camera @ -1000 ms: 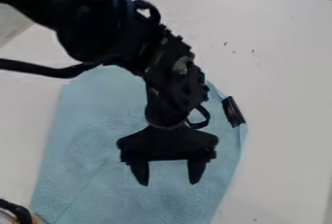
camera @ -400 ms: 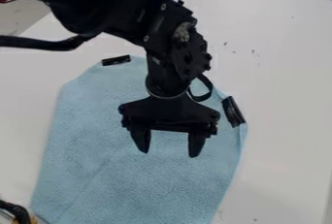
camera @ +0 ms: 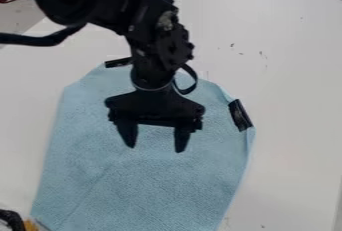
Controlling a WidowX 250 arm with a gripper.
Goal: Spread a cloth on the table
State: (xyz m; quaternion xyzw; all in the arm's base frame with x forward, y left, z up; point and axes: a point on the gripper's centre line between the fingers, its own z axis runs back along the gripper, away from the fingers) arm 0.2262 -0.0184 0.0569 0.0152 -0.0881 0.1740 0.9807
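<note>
Cloth lies beneath the empty, wide-parted hand, its long axis running away from its end with the black strips.

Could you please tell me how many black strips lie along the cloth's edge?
2: one strip at the cloth's top edge, beside the arm; another strip at its right edge. The arm may hide more.

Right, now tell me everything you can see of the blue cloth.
The cloth is light blue, with a finely textured, towel-like surface. It lies mostly flat on the white table, a faint crease running diagonally across its lower left. Its lower part runs out of the picture. Small black pieces sit at its top left corner and its right edge. The open gripper hangs over its upper half.
</note>
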